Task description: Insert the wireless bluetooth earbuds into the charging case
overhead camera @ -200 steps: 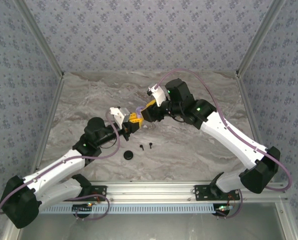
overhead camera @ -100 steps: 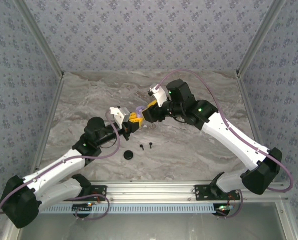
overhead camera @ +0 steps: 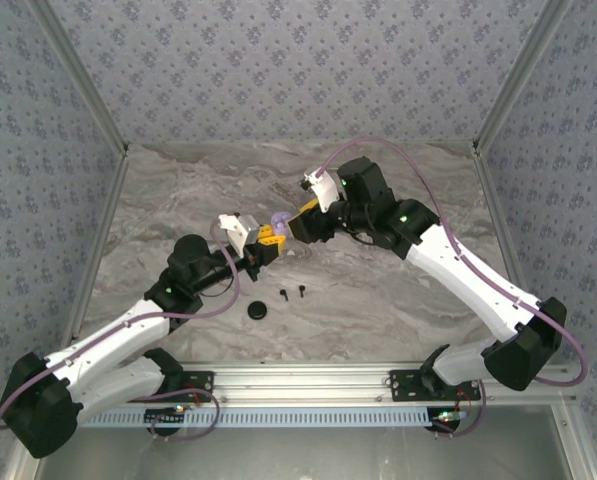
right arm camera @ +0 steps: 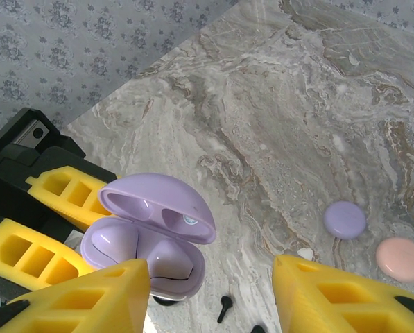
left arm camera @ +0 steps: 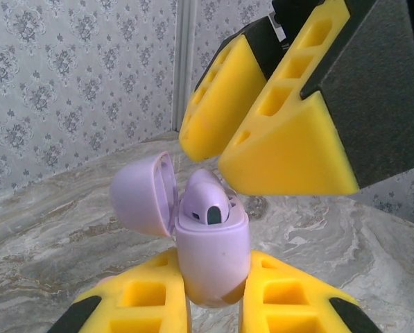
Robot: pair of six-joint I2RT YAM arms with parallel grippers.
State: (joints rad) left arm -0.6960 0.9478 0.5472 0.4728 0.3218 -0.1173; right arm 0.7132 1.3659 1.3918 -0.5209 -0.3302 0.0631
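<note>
2 yellow-fingered tools meet above the marbled counter (overhead camera: 378,290). The left tool (left arm camera: 213,305) is clenched on the lilac charging case (left arm camera: 210,253), whose lid (left arm camera: 148,194) is swung open. 2 lilac earbuds sit upright, one in each well. The right tool (right arm camera: 212,270) is partly open and grasps nothing, its fingers just above and beside the case, not touching it. Under its gap a black earbud (right arm camera: 225,306) lies on the counter. A lilac disc (right arm camera: 345,220) and a pink disc (right arm camera: 401,259) lie further off, and a black disc (overhead camera: 258,310) lies near the left arm. The left tool's fingers hide the case's lower half, but the second well is plain to see.
</note>
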